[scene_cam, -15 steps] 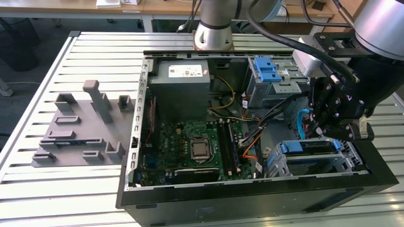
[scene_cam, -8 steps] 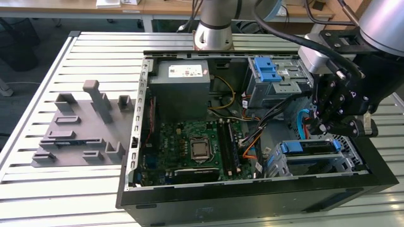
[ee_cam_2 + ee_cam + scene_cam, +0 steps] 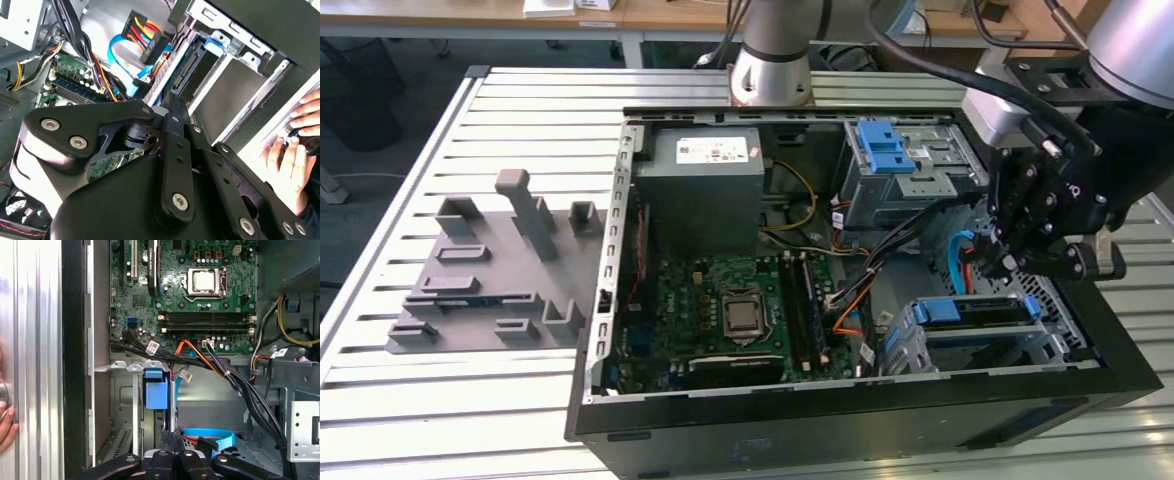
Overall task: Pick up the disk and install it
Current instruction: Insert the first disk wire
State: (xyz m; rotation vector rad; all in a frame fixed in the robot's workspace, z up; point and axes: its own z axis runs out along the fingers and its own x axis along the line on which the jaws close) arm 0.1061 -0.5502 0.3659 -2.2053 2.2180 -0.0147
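A slatted metal table (image 3: 520, 120) carries an open computer case (image 3: 854, 425) lying motherboard up, and the arm's black gripper (image 3: 1003, 262) reaches into its drive end at the exterior view's right. Just below the gripper sits the disk (image 3: 967, 312), its blue carrier showing, in the lower drive cage. In the first wrist view the fingers (image 3: 167, 442) lie close together, jaws narrow. A person's hands are beyond the case's outer edge.

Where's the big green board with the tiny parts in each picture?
Exterior view: green board in the open case, toward the exterior view's left.
Second wrist view: green board behind black wires.
First wrist view: green board beyond the black cable bundle.
Shared landmark: light-blue cable.
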